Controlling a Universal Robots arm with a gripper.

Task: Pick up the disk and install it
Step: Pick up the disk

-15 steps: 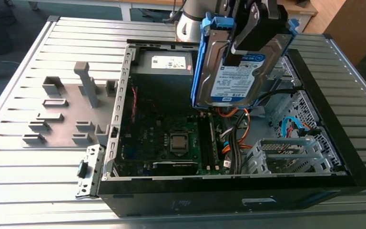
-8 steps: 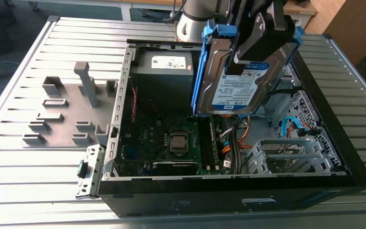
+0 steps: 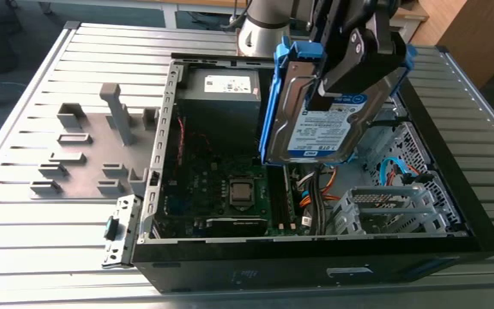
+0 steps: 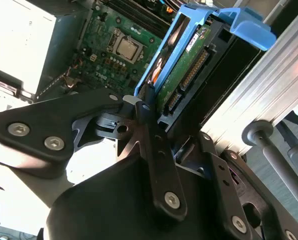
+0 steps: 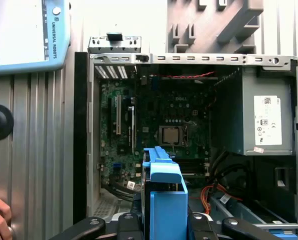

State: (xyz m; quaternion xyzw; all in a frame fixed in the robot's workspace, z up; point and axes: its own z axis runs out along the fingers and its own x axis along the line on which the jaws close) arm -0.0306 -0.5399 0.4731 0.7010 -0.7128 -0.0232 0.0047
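So the disk point(image 3: 320, 129) is being gripped across its flat faces by the gripper point(image 3: 341, 80), held on edge with its long axis pointing roughly down, over the open case point(image 3: 478, 225), near its drive cage point(image 3: 384, 206).

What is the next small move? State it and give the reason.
Probably lower the disk a little toward the metal drive cage. The end effector grips it upright above the open computer case, and the cage on the exterior view's right looks vacant.
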